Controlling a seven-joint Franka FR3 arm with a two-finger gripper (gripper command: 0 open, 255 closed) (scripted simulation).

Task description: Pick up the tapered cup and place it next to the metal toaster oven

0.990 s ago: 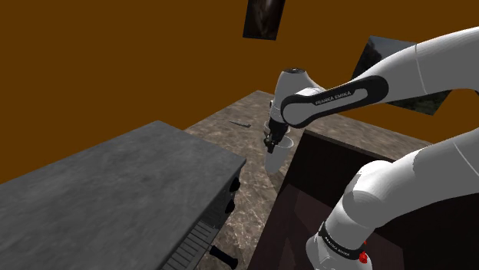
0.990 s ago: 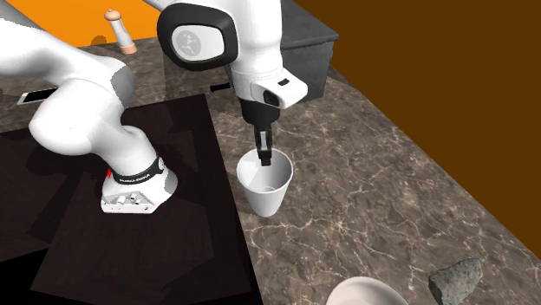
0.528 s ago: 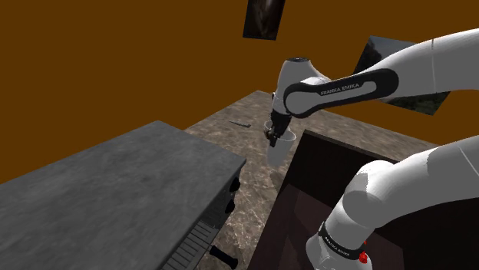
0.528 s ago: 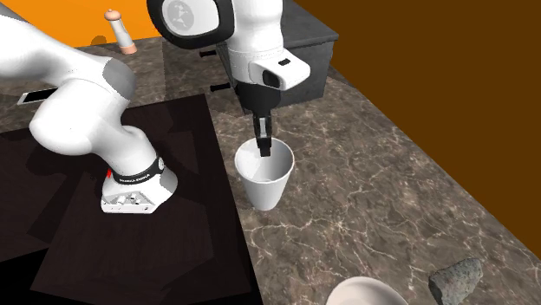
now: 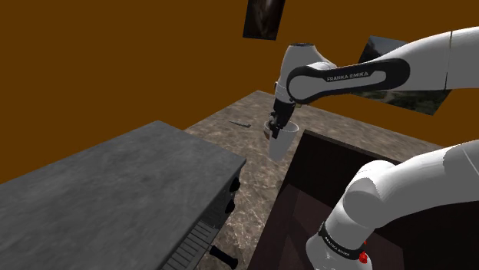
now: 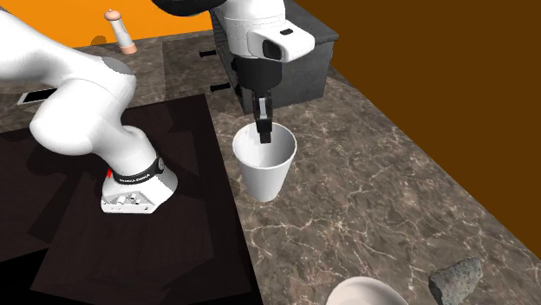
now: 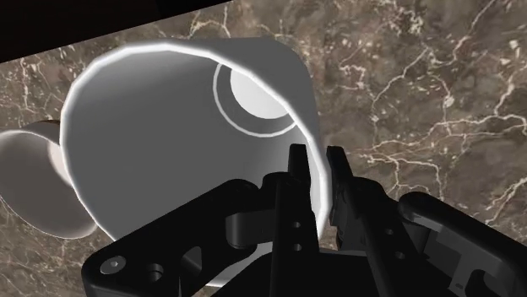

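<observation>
Where the two black fingers of the gripper (image 7: 314, 160) come together, they pinch the rim of the white tapered cup (image 7: 169, 143), one finger inside the wall and one outside. In the second exterior view the gripper (image 6: 263, 130) points straight down into the cup (image 6: 267, 173), which sits upright at the centre of the frame, wide mouth up, just beside the edge of the dark stand (image 6: 130, 217). Whether its base touches the brown marbled counter (image 6: 390, 191) cannot be told.

In the shoulder view the gripper (image 5: 274, 126) and cup (image 5: 282, 144) lie right of centre, by the stand's far corner. The grey toaster oven (image 5: 115, 192) fills the lower left of that frame, well apart from the cup. In the second exterior view the toaster oven (image 6: 314, 65) sits at the top, behind the arm.

Beside the cup in the wrist view lies a white bowl (image 7: 34, 177). The same bowl (image 6: 364, 293) and a grey stone (image 6: 455, 279) sit at the lower right of the second exterior view.
</observation>
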